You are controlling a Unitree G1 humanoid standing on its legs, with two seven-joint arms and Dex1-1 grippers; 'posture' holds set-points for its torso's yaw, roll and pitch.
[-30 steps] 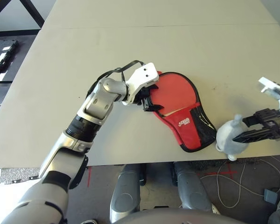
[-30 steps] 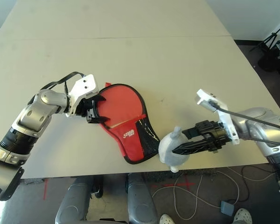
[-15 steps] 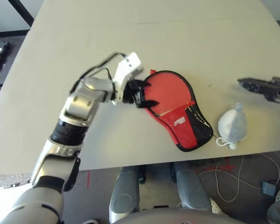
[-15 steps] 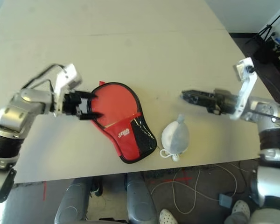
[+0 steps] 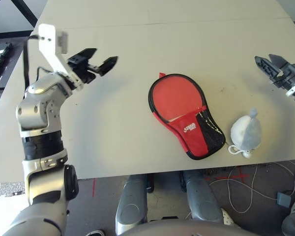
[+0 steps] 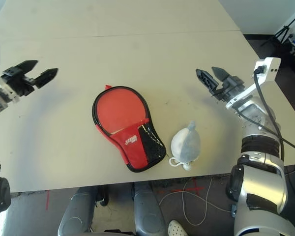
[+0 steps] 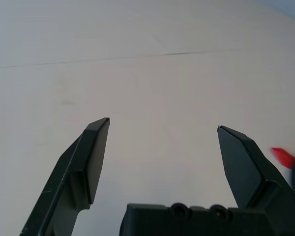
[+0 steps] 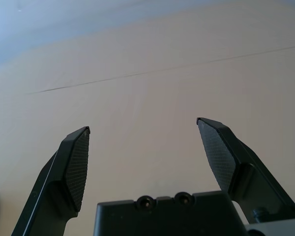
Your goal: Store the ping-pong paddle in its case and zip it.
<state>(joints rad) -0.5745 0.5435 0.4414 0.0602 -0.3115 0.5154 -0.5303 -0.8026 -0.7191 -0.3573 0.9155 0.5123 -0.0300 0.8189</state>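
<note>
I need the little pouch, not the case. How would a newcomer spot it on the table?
Start at the near edge of the tan table. The red case lies there, and just to its right, apart from it, sits the pouch. It is a small, rounded white-grey bag with a drawstring, unlike the flat red case.

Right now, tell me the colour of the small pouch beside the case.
White-grey; the pouch shows best in the right eye view.

A lab or workshop room, by the look of it: a wide, plain beige desk [image 5: 137, 44] on a dark floor, loose white cables [image 5: 246, 196] and a grey pedal [image 5: 283, 200] at lower right, black stand legs [image 6: 280, 37] at upper right.
</note>
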